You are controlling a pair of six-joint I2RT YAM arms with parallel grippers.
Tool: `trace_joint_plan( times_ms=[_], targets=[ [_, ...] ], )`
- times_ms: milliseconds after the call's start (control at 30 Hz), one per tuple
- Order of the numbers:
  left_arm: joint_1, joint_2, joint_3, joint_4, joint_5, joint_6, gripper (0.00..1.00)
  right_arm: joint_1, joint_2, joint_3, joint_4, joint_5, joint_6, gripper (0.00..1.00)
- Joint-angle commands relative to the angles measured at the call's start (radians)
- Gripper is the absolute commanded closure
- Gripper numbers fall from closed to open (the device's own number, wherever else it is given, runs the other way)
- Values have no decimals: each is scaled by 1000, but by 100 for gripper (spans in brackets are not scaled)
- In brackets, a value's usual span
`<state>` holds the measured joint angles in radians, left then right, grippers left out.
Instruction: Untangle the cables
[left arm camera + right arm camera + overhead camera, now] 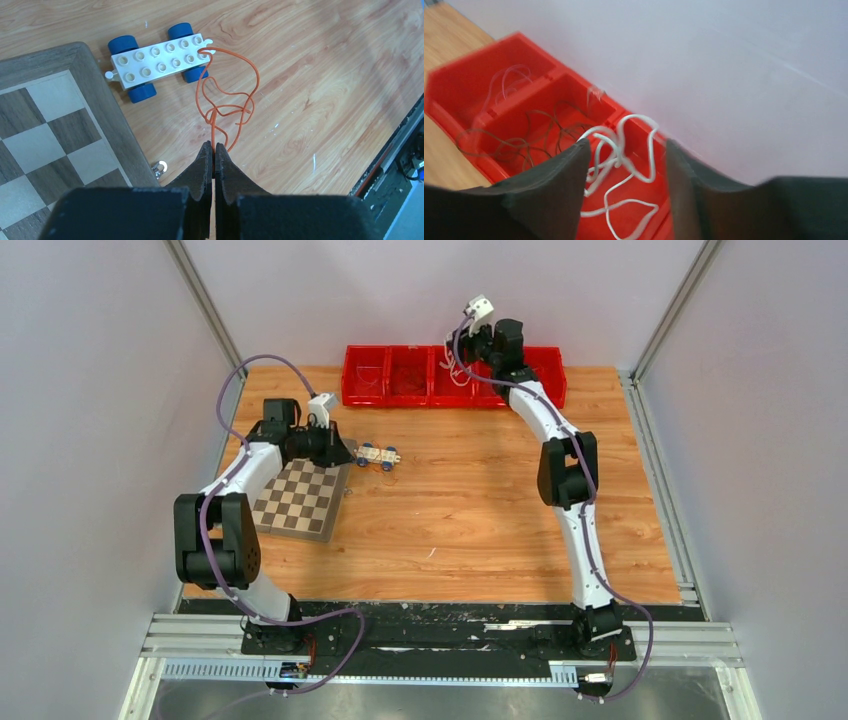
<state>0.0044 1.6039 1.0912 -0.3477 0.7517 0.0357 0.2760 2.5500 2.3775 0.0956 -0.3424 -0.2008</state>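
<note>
My left gripper [214,148] is shut on a thin orange-red cable [253,80]. The cable hangs in tangled loops above the table and one end reaches the end of a white toy car with blue wheels [160,61]. In the top view the left gripper [340,452] is just left of the car [378,454]. My right gripper [626,147] is open above the red bins [444,95], over a knotted white cable [644,175] falling into one bin. Dark cables [539,135] lie in the neighbouring bin and a faint white one [509,80] in the bin beyond.
A chessboard [50,125] lies left of the left gripper, also in the top view [300,500]. A small metal ring [159,167] sits by its edge. The row of red bins [400,400] stands at the back against the wall, with the right gripper [468,348] over it.
</note>
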Motion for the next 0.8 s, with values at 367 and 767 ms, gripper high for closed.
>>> trace_joint_plan(
  times_ms=[367, 767],
  targets=[
    [-172, -43, 68, 35, 138, -9, 100, -19, -497, -479, -294, -445, 56, 4],
    [-291, -4, 11, 360, 172, -390, 100, 7, -918, -970, -608, -630, -53, 0]
  ],
)
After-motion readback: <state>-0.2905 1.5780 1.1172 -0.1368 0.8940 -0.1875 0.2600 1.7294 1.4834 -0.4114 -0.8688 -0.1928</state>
